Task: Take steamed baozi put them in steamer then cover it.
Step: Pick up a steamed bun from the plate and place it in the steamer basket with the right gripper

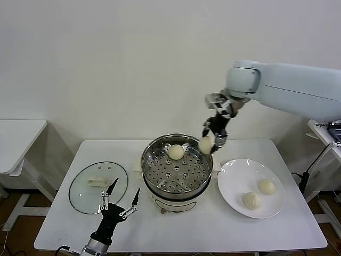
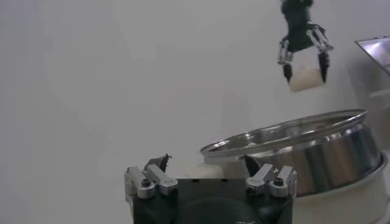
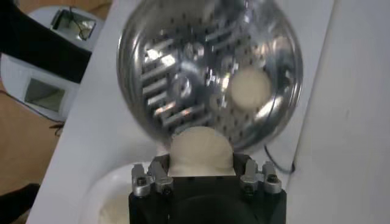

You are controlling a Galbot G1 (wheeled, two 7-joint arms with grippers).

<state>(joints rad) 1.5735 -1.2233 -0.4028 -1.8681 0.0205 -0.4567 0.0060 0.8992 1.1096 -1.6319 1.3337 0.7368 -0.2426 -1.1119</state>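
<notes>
Nearest the robot, the left gripper [image 1: 122,198] is seen parked low over the front of the white table [image 1: 213,229], its jaws spread open and nothing held between them. Just beside it, toward the left edge, the cover [image 1: 98,186] lies flat on the tabletop, white handle up. On the other side, the white plate [image 1: 234,176] is found near the right edge, with two steamed baozi on it, one [image 1: 251,200] nearer and one [image 1: 266,186] just behind. At the table's centre the steamer [image 1: 177,165] stands open on its white base, and one bun [image 1: 176,152] is already resting on the perforated tray toward the far side. Farther back, the right gripper [image 1: 209,140] is held above the steamer's far right rim, reaching down from the big pale arm [image 1: 298,88]. Its jaws are closed on a fourth bun [image 1: 205,144], which is carried clear of the tray; from the right wrist the dough [image 3: 200,149] is seen wedged between the fingers, the pot directly below.
</notes>
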